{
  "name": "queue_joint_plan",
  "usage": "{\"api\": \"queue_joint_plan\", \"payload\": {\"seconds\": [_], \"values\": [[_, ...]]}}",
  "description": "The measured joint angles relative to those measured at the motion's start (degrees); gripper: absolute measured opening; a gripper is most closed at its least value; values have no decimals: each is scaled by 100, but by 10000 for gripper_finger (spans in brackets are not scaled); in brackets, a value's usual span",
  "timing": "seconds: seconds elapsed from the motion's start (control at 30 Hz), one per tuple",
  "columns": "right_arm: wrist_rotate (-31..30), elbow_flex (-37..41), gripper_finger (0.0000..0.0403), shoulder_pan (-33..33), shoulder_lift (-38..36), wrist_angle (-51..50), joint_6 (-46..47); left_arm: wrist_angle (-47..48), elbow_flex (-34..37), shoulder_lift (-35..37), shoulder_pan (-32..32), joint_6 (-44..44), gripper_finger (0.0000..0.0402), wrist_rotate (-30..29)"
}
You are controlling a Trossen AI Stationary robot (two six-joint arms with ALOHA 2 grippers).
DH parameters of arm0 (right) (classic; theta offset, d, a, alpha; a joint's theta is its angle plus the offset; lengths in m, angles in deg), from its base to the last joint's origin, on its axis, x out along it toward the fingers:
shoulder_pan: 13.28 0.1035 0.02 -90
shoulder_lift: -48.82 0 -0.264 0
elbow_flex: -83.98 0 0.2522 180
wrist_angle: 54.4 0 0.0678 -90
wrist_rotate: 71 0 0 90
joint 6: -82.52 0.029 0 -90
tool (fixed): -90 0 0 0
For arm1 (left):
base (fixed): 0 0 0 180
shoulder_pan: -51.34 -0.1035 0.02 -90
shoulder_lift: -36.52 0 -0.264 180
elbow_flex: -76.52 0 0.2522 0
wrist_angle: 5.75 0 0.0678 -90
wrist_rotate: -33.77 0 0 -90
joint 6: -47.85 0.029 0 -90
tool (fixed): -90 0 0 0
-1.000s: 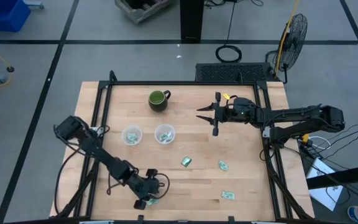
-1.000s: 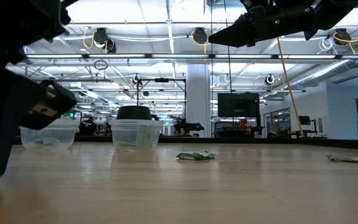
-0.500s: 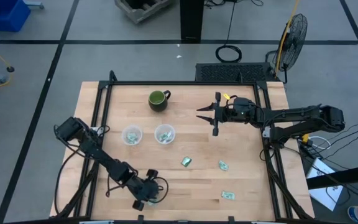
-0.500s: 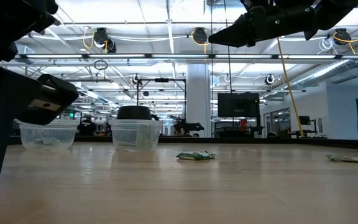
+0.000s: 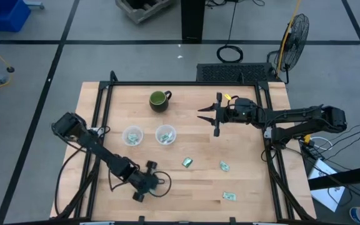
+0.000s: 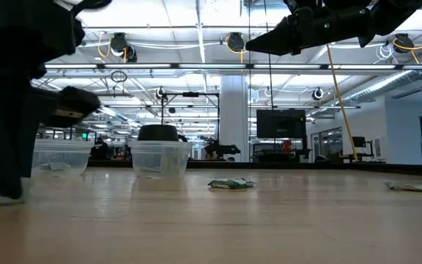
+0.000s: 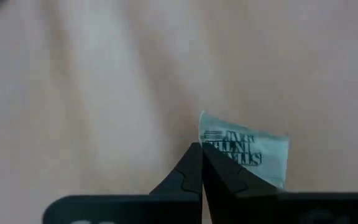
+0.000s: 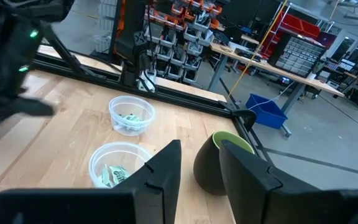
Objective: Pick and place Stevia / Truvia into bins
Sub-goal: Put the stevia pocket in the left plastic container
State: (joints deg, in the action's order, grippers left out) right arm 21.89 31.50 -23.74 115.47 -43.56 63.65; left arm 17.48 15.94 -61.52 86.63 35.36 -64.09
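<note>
My left gripper (image 5: 144,186) is near the table's near edge, left of centre, shut on one pale green Stevia sachet (image 7: 246,152). Two clear cups, the bins (image 5: 132,135) (image 5: 165,134), stand mid-table, each with sachets inside. Three loose sachets (image 5: 187,162) (image 5: 224,166) (image 5: 229,196) lie flat on the wood to the right. My right gripper (image 5: 206,115) hangs open above the table, right of the dark green mug (image 5: 159,100), with nothing between its fingers (image 8: 166,168). My left gripper pinches the sachet's edge near one corner (image 7: 207,144) between its two fingertips (image 7: 191,163), coming from above and pointing down. The rest of the sachet sticks out flat to one side of the tips. It looks clear of the table.
A black frame (image 5: 180,84) runs round the tabletop. The mug stands at the far side, behind the cups. Bare wood lies between the cups and the near edge, and around the loose sachets.
My left gripper has gone a little toward the far edge and shut on the sachet that lay by the near edge. The sachet has left its place on the wood.
</note>
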Motion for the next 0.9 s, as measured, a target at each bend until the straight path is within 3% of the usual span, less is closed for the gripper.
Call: {"api": "queue_joint_plan", "payload": {"seconds": [0.13,0.33,0.43,0.63,0.9], "values": [[-1,0,105,0,0,16,-2,1548,6,867,-74,-207,4,-640],[-1,0,105,-2,0,2,-26,4176,-2,2291,-257,-1202,4,-1819],[-2,0,105,-2,0,14,-26,4926,53,2801,-448,-1577,5,-1983],[-1,0,105,-2,0,43,-28,5031,370,3299,-1039,-1567,4,-2222],[-2,0,105,-2,0,42,-29,4888,374,3078,-1922,-1505,3,-2140]]}}
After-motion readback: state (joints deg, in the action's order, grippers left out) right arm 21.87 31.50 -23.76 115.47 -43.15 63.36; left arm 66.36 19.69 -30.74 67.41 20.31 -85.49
